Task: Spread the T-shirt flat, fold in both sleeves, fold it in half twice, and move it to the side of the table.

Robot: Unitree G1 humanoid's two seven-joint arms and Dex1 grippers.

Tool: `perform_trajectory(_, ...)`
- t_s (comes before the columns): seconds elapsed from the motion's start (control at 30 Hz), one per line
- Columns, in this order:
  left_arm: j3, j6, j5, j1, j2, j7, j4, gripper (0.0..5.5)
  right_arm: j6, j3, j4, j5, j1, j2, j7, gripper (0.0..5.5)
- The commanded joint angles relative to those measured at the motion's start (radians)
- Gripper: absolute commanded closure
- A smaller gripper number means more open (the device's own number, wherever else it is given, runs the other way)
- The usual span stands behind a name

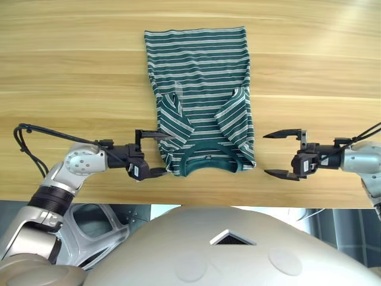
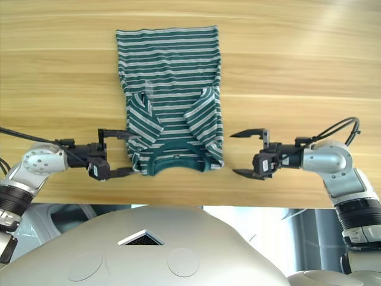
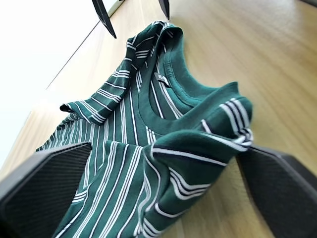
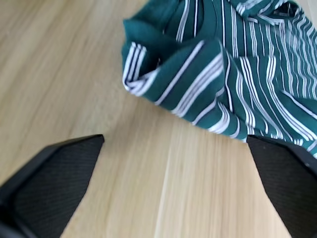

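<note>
Left tool spread at T-shirt shoulder; right tool spread nearby.

My two head eyes sit side by side above my arms, looking forward and down. Both take in the same stretch of table, the whole T-shirt, my left gripper and my right gripper (the right eye just shows everything shifted a little leftward). My left wrist camera sits low behind my spread fingers, close to the shirt's collar, and faces across it toward the right gripper far off. My right wrist camera looks from just above the tabletop, between its own fingers, at the shirt's folded shoulder on my right side.
</note>
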Motion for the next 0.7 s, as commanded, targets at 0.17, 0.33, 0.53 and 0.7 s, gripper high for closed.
perform_trajectory(0.17,-0.039,0.022,0.125,0.0,0.012,-0.002,0.084,0.29,0.033,0.108,0.004,-0.131,-0.039,0.079,-0.028,0.15)
perform_trajectory(0.33,-0.066,0.012,0.119,-0.003,0.031,-0.027,0.091,1.08,0.036,0.123,0.002,-0.141,-0.053,0.08,-0.049,0.15)
perform_trajectory(0.53,-0.101,0.014,0.1,-0.017,0.061,-0.064,0.098,2.08,0.039,0.141,0.007,-0.146,-0.075,0.084,-0.061,1.25)
perform_trajectory(0.7,-0.116,0.04,0.086,-0.025,0.09,-0.089,0.062,2.92,0.044,0.153,0.019,-0.158,-0.093,0.095,-0.069,2.15)
